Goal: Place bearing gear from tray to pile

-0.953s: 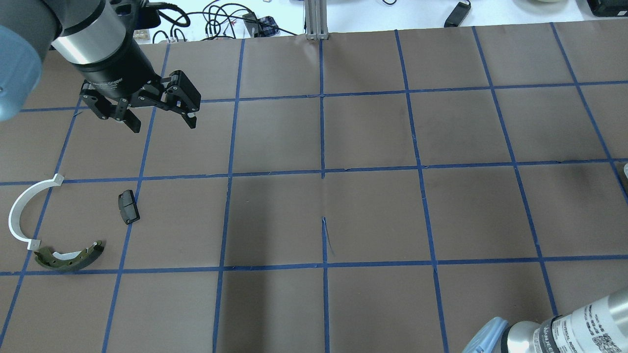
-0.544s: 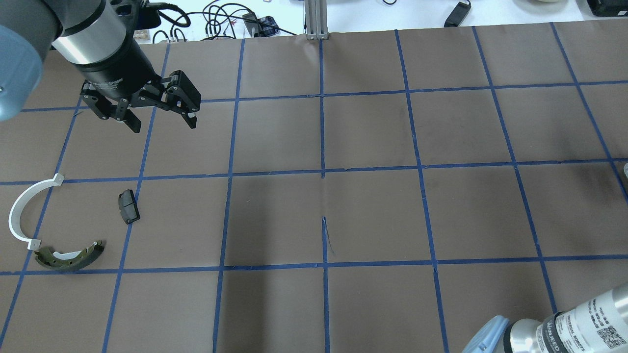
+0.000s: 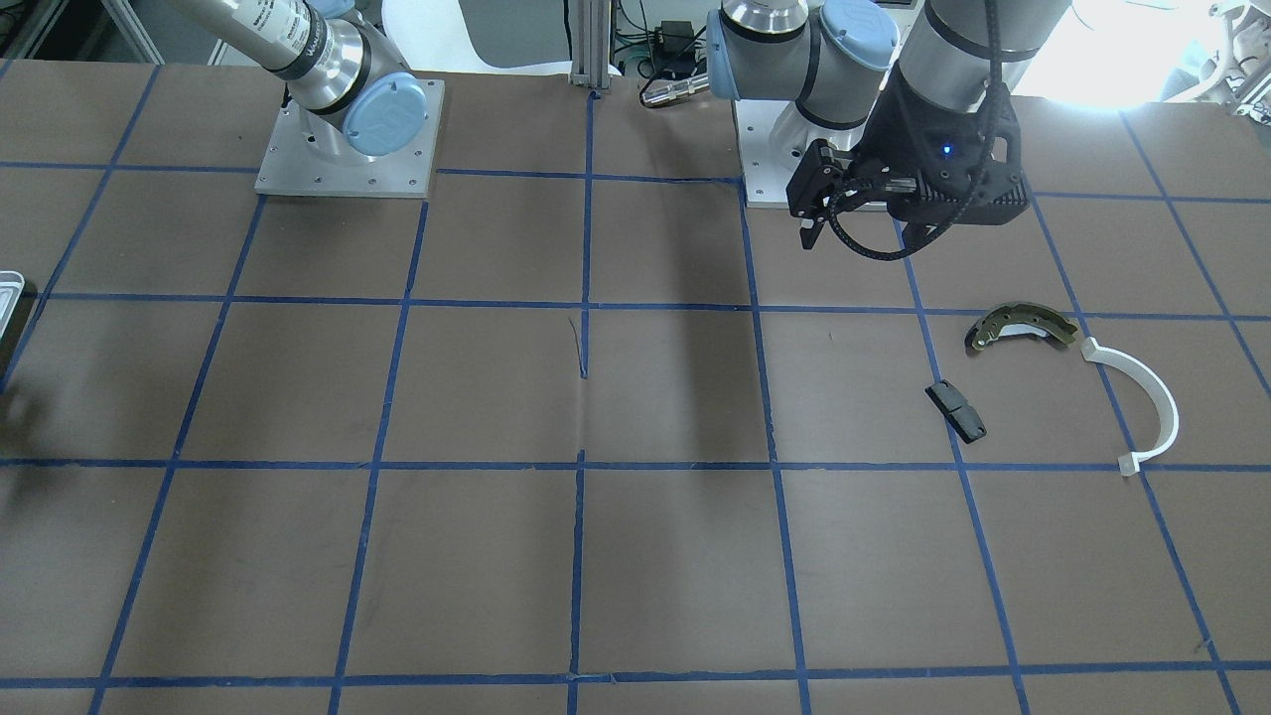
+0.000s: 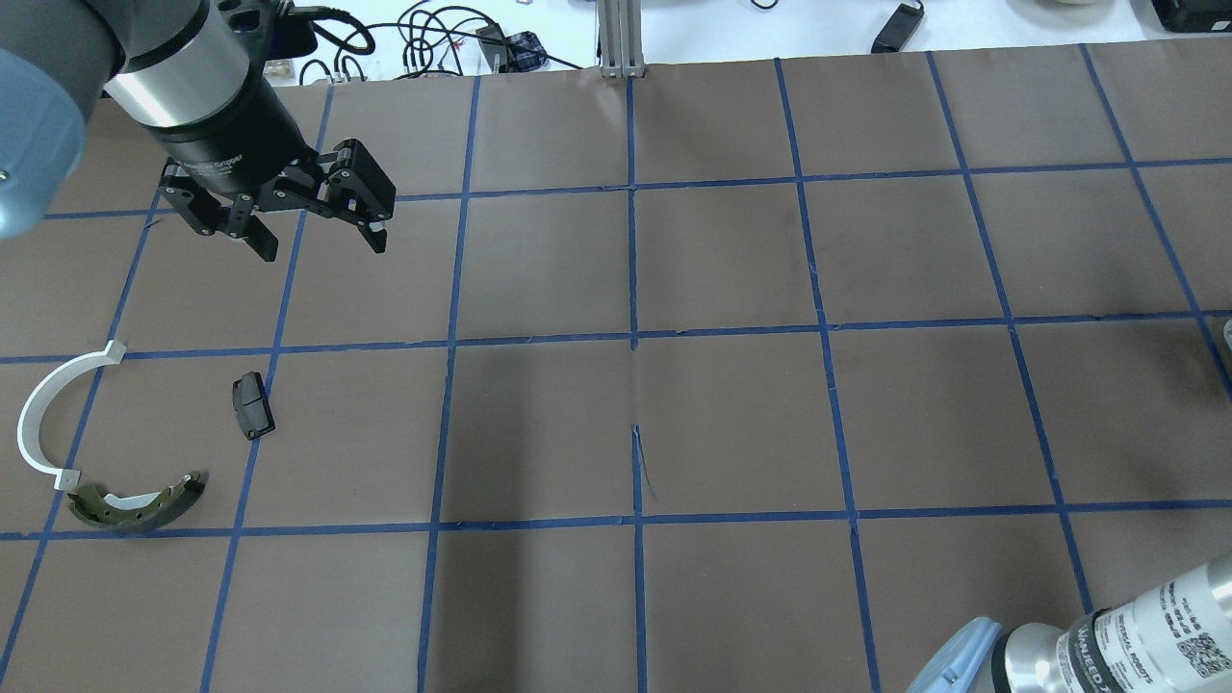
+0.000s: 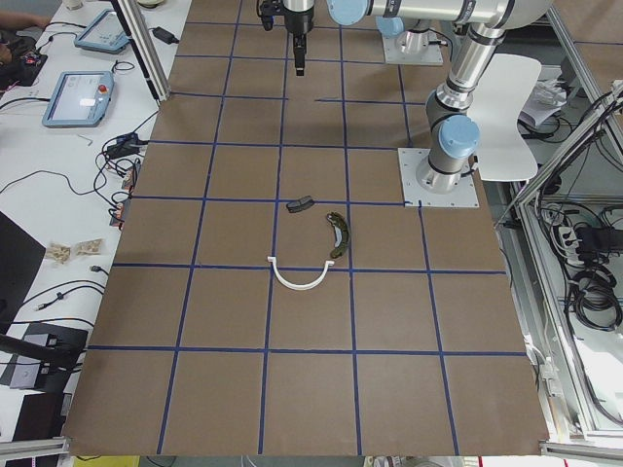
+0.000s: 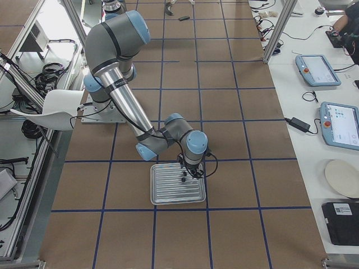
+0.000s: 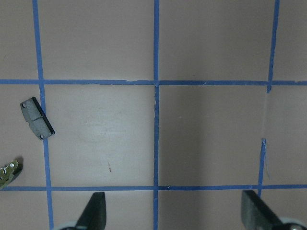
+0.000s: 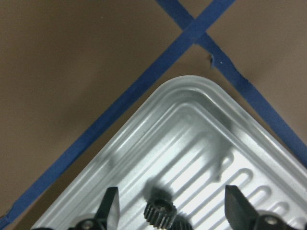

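The bearing gear (image 8: 160, 210), small, black and toothed, lies in the silvery tray (image 8: 192, 129) near a rounded corner. My right gripper (image 8: 172, 211) is open right above it, one finger on each side of the gear, not touching it. In the exterior right view the right gripper (image 6: 185, 175) hangs over the tray (image 6: 168, 196). The pile lies on the table's left side: olive brake shoe (image 4: 135, 505), white arc (image 4: 43, 414), black block (image 4: 252, 406). My left gripper (image 4: 320, 245) is open and empty, hovering beyond the pile.
Brown paper with a blue tape grid covers the table. A tray corner (image 3: 8, 293) shows at the front-facing view's left edge. Cables (image 4: 423, 38) and an aluminium post (image 4: 621, 38) stand past the far edge. The black block (image 7: 37, 123) shows in the left wrist view.
The right arm's wrist at the overhead view's bottom right has shifted slightly up and right. The left arm and the pile have not moved.
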### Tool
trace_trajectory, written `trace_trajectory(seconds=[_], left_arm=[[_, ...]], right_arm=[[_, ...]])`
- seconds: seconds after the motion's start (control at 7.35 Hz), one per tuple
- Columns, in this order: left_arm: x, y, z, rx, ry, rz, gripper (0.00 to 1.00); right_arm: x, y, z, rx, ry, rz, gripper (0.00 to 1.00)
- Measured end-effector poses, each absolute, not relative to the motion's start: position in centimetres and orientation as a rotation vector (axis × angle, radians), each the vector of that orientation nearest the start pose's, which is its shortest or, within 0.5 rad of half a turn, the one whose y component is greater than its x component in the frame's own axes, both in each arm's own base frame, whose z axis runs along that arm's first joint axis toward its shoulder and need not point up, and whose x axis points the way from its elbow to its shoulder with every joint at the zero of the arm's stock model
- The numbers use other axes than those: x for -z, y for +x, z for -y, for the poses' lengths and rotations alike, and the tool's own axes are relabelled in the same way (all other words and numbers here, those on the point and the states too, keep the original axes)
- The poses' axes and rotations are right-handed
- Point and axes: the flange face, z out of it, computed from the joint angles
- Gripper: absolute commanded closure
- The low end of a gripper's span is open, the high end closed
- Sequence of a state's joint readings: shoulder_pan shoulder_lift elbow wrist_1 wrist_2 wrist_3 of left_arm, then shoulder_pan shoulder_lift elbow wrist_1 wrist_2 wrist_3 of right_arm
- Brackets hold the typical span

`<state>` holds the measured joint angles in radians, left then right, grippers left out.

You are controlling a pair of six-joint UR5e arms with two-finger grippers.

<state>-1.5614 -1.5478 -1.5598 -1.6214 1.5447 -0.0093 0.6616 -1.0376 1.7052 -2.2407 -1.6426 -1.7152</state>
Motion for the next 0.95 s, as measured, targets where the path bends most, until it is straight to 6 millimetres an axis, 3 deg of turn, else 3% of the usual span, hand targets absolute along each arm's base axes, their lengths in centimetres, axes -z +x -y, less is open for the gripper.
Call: trace_trajectory(seconds=[0.68, 0.95], left_arm=[[-50.0, -13.14, 48.15, -0.025, -0.023, -3.166, 0.0], [-50.01, -13.13, 48.16, -0.024, -0.024, -3.166, 0.0]], right_arm=[[-17.84, -41.53, 47.62, -0.155, -1.249, -2.891, 0.53], [-17.87, -41.78, 47.37, -0.159, -1.243, -2.894, 0.67]])
